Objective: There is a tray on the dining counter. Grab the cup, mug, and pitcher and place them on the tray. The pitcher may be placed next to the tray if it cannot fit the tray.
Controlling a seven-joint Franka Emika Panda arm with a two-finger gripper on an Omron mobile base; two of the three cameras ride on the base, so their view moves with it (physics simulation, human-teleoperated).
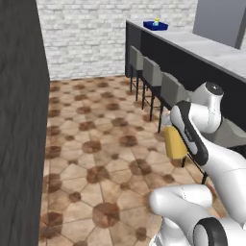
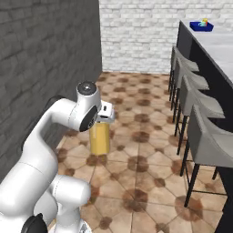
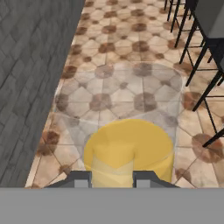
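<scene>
The gripper (image 3: 112,178) is clamped on the pitcher (image 3: 129,151), jaws pinched close on its near rim at 6 o'clock in the hand view, with the clear glass body and the juice hanging below over the tiled floor (image 3: 109,87). From the right base view the pitcher (image 2: 99,136) hangs upright under the gripper (image 2: 105,113), well clear of the floor, with the dark wall (image 2: 41,59) at 9 o'clock.

This looks like the carry leg of the job. To do it well, keep the pitcher plumb while the base drives so the juice does not slop. Pass the stools (image 2: 200,136) at 3 o'clock with room to spare. Raise the load above the counter (image 2: 218,45) edge before swinging it in. Set it down on a bare part of the tray (image 2: 201,26), or just beside it if the room is short.

The tray sits far off at 1 o'clock, at the far end of the counter. Small yellow and teal specks show on it, likely the cup and mug, but they are too small to tell apart or say how they stand. The pitcher's handle cannot be made out. From the left base view the arm covers the hand and part of the pitcher (image 1: 175,141), and how much of the rim the fingers grip is cut off at the bottom of the hand view
</scene>
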